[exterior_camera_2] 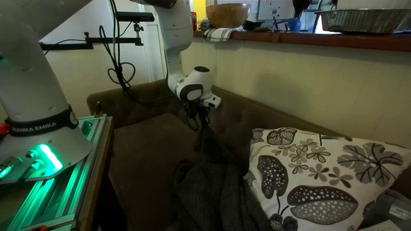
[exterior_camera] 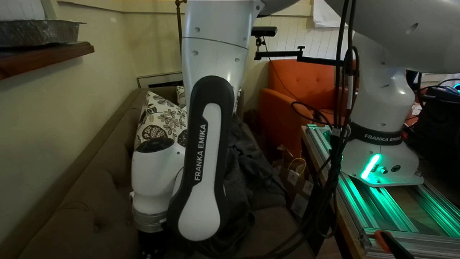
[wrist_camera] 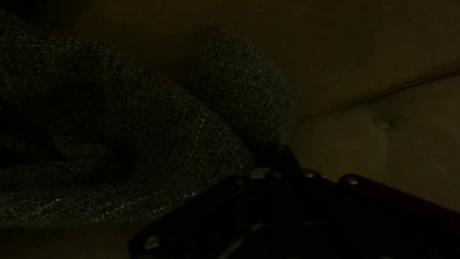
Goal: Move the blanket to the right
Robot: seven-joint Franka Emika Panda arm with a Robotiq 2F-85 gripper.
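The dark grey blanket (exterior_camera_2: 215, 189) lies bunched on the sofa, with one part pulled up to a peak under my gripper (exterior_camera_2: 204, 121). My gripper is shut on that raised part, above the seat near the sofa's back. In the dim wrist view, the fingertips (wrist_camera: 280, 153) are close together, with the blanket (wrist_camera: 172, 136) running from them to the left. In an exterior view the blanket (exterior_camera: 244, 172) shows partly behind the arm. There the gripper (exterior_camera: 152, 248) is dark and cut off by the lower edge.
The brown sofa (exterior_camera_2: 151, 154) has a tufted back. A patterned pillow (exterior_camera_2: 308, 173) leans beside the blanket. The robot's table (exterior_camera_2: 96, 179) stands along the sofa's front. A wooden ledge (exterior_camera_2: 305, 41) runs above the sofa. Paper bags (exterior_camera: 296, 180) and an orange armchair (exterior_camera: 302, 82) stand farther back.
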